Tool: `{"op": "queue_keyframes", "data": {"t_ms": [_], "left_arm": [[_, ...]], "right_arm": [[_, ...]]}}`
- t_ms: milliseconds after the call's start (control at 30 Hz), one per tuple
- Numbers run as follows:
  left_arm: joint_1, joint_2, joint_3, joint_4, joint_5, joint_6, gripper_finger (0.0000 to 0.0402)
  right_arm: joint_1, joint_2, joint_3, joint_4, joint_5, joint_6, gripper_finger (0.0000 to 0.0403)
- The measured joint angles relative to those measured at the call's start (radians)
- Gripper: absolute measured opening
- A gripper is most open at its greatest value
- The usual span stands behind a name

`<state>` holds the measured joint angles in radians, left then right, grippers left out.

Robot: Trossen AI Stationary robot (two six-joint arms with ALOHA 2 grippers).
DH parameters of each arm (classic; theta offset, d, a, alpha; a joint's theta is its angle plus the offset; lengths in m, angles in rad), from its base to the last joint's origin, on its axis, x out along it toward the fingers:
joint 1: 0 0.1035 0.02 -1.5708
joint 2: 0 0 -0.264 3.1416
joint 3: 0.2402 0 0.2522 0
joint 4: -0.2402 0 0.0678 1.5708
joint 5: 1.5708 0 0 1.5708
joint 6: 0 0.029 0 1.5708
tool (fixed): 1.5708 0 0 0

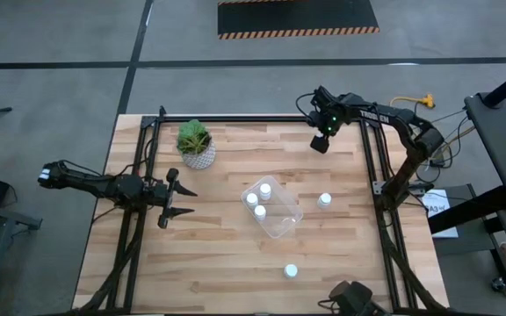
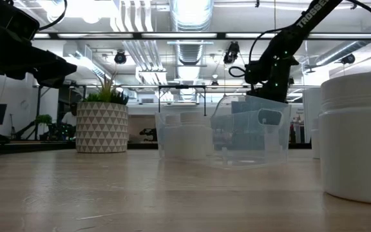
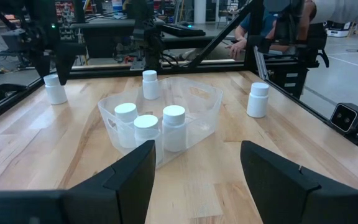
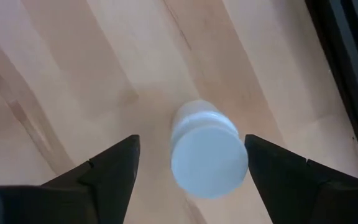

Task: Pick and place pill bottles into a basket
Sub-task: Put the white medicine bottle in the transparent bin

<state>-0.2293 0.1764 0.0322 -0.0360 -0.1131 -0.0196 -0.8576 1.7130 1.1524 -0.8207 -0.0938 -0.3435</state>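
Observation:
The clear basket (image 1: 281,219) stands mid-table with three white pill bottles (image 3: 146,129) upright inside it. Three more bottles stand on the wood: one just right of the basket (image 1: 324,200), one near the front edge (image 1: 291,271), and one at the far side (image 4: 209,149) under my right gripper. My right gripper (image 1: 321,140) is open and points down; its fingers stand on either side of that bottle without touching it. My left gripper (image 1: 176,206) is open and empty, left of the basket and level with the table, pointing at the basket (image 3: 166,106).
A white patterned pot with a green plant (image 1: 197,149) stands at the far left, just beyond my left gripper. Dark frame rails (image 1: 372,175) run along the table's left, right and far edges. Bare wood lies in front of the basket. A person shows beyond the table (image 3: 272,25).

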Motion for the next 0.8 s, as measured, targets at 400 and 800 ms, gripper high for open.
{"op": "queue_keyframes", "data": {"t_ms": [400,800], "left_arm": [[0.0,0.0,0.0,0.001,0.0,0.0,0.0219],[0.0,0.0,0.0,0.001,0.0,0.0,0.0219]], "right_arm": [[-0.005,0.0,-0.001,0.013,0.089,0.008,0.0213],[-0.005,0.0,-0.001,0.011,0.086,0.005,0.0145]]}}
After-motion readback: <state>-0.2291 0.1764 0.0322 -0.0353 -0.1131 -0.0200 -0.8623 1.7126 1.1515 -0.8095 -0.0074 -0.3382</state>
